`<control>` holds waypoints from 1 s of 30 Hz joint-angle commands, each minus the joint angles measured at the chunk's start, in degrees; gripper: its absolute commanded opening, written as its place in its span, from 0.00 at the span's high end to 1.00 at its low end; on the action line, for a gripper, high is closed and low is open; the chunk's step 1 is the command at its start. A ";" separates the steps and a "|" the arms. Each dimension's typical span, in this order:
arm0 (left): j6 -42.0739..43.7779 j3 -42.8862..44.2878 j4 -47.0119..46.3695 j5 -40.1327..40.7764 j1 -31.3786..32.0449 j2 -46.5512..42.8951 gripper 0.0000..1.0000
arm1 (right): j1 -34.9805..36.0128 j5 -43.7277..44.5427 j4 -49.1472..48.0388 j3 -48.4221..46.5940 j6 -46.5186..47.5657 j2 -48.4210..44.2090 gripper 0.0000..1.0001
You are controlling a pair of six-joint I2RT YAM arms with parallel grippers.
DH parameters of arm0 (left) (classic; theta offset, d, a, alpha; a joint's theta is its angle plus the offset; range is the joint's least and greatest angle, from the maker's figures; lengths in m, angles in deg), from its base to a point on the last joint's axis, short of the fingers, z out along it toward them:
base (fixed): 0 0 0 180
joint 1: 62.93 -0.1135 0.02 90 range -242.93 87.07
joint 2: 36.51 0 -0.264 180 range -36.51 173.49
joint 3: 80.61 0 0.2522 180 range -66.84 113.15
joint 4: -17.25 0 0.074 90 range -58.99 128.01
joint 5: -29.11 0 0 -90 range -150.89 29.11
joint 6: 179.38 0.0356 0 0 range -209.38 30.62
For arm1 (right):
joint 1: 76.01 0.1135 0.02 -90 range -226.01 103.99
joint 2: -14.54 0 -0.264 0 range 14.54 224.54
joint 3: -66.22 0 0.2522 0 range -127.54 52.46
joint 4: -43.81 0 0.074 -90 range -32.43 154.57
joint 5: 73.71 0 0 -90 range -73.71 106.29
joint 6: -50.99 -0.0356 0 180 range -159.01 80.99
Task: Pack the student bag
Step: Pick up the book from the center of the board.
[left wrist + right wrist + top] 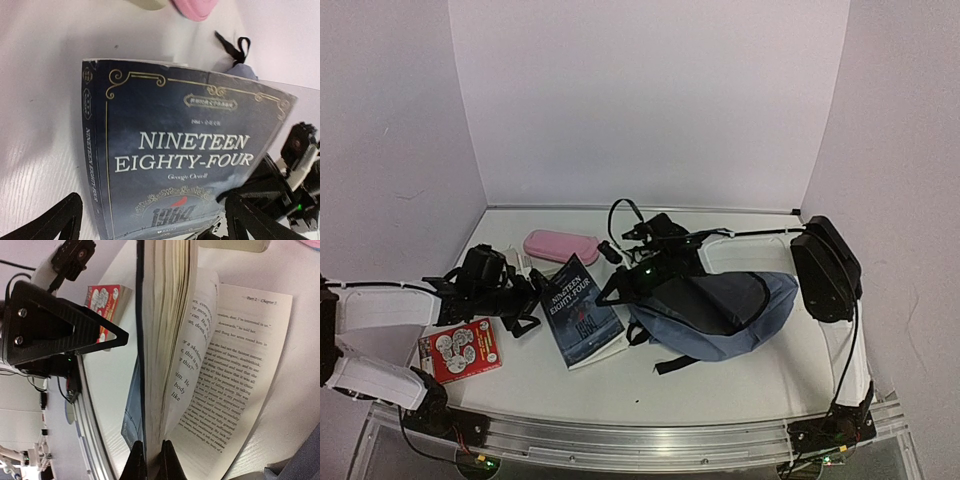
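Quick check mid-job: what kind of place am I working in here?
Most likely a lab test booth, not a classroom: plain white walls box in a white table, and an aluminium rail runs along its near edge.

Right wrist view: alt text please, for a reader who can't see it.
The right gripper pinches the edge of an open paperback book, its printed pages fanning above the white table. A red booklet lies behind.
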 commanded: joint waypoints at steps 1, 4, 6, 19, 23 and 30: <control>2.44 -3.97 -8.05 2.84 0.02 -3.68 0.00 | -2.90 -8.81 -13.13 1.92 -8.49 -4.51 1.00; 2.83 -5.90 -12.81 1.57 0.02 -2.57 0.02 | -3.12 -11.47 -15.97 2.52 -11.77 -5.04 1.00; 3.26 -6.85 -16.31 0.35 0.00 -0.71 0.03 | -3.17 -12.76 -18.00 2.86 -13.42 -5.79 1.00; 3.12 -2.67 -36.12 -7.23 0.11 18.31 0.22 | -3.81 -16.80 -20.33 5.26 -14.89 -8.12 1.00; 1.28 -2.79 -43.93 -8.82 0.22 21.16 0.35 | -3.96 -16.64 -20.49 7.19 -14.18 -8.75 1.00; -0.36 -2.20 -46.99 -11.34 0.28 23.75 0.34 | -5.37 -16.64 -20.56 7.89 -14.03 -9.23 1.00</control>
